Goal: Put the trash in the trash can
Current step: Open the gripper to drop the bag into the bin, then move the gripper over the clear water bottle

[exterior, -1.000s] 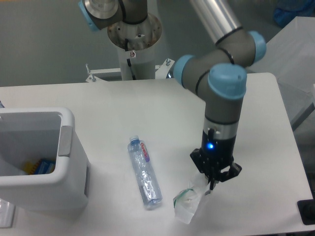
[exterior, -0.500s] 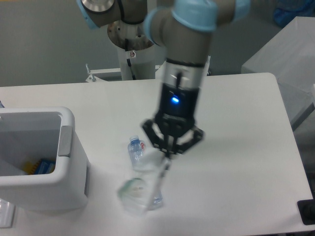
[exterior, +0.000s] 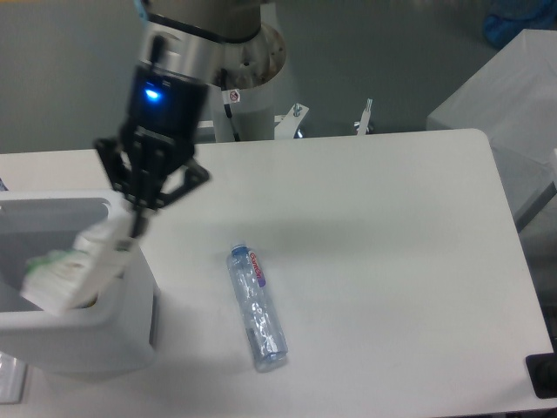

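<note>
A small crumpled translucent-white wrapper with green marks (exterior: 74, 270) hangs from my gripper (exterior: 137, 222), which is shut on its upper end. The wrapper dangles over the right side of the white boxy trash can (exterior: 122, 326) at the left edge, above its grey inside. A long clear crushed plastic bottle with a red-lettered label (exterior: 256, 306) lies flat on the white table, to the right of the trash can and well away from my gripper.
The arm's base column (exterior: 239, 83) stands at the back of the table. A dark object (exterior: 541, 376) sits at the front right corner. The inside of the trash can is partly hidden by the wrapper.
My gripper has carried the wrapper up and leftward, from the front right of the table, over the bottle, to above the trash can. The bottle has not moved.
</note>
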Robot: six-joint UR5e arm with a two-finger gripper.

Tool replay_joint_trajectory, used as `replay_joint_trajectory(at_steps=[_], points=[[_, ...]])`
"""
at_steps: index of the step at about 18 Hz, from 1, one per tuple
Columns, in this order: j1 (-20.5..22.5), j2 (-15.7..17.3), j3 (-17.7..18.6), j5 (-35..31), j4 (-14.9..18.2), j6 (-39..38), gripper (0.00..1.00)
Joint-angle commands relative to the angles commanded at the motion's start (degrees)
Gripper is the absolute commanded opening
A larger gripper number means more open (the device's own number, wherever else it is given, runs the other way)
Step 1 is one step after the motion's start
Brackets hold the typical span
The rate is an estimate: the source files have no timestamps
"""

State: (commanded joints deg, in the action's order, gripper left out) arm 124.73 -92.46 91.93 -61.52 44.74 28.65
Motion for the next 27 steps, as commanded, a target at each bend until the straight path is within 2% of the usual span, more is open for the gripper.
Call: replay_joint_trajectory(at_steps=[6, 8, 10, 11, 17, 19, 22, 23, 27], points=[[-3.35, -1.84, 1.33, 0.0, -0.35, 0.71, 0.07], [-3.44, -2.46, 1.06, 0.0, -0.44, 1.58, 0.4], [-3.35, -2.64, 1.06, 0.0, -0.35, 2.46, 0.61], [-3.35, -2.55, 1.06, -0.35, -0.44, 2.38, 0.66], [-2.65, -2.02, 0.19, -0.53, -0.35, 1.76, 0.8], [0.93, -2.02, 0.35, -0.62, -0.26, 0.19, 0.84], [6.91, -2.63, 1.32, -1.75, 0.17, -7.09, 0.85], [8.67, -3.25, 1.5, -2.89, 0.35, -8.42, 0.89], [13.08, -8.24, 1.33, -6.93, 0.53, -13.52, 0.98]])
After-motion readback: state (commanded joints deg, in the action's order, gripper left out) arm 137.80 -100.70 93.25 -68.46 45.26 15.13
